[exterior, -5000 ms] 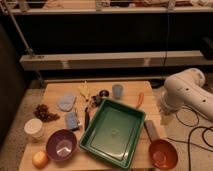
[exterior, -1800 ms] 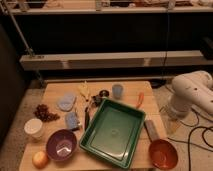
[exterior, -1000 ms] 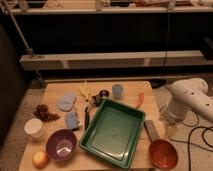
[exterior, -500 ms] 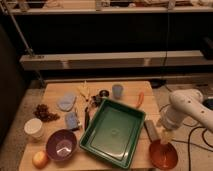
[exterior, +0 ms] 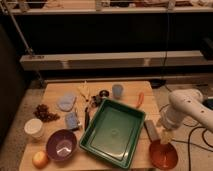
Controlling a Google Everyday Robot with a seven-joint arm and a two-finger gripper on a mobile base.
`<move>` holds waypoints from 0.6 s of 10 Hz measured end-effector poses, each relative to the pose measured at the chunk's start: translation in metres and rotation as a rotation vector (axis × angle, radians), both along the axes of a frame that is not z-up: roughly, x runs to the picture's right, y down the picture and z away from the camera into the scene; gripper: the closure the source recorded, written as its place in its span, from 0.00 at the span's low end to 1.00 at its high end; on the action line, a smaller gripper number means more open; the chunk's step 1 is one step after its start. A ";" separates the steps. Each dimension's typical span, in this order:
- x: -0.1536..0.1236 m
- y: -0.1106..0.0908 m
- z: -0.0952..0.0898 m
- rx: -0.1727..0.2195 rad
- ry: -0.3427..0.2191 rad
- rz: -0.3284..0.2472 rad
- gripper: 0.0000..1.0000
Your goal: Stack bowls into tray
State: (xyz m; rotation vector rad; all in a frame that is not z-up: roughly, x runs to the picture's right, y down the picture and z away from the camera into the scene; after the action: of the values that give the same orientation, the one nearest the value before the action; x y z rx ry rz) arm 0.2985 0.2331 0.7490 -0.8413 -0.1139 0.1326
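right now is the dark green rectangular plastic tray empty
Empty: the tray is bare inside. The purple plastic bowl and orange-red bowl sit outside; the gripper is over the latter.

The gripper [exterior: 166,138] hangs right over the orange-red bowl [exterior: 162,156] on the right, and a small dark block [exterior: 151,130] sits in the narrow gap between that bowl and the green tray [exterior: 112,132]. The tray's inside is wide open. The purple bowl [exterior: 61,145] is open from above, but a white cup [exterior: 34,127] and a round orange fruit [exterior: 40,159] sit close by on its left.
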 end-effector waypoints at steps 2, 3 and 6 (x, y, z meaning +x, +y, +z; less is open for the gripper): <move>0.000 0.015 0.011 -0.060 -0.022 0.020 0.35; 0.001 0.023 0.014 -0.079 -0.028 0.028 0.35; 0.005 0.040 0.017 -0.110 -0.045 0.051 0.48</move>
State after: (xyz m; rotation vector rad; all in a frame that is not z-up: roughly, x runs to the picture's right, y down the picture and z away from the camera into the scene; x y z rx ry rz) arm 0.3037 0.2729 0.7659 -0.9519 -0.1720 0.1685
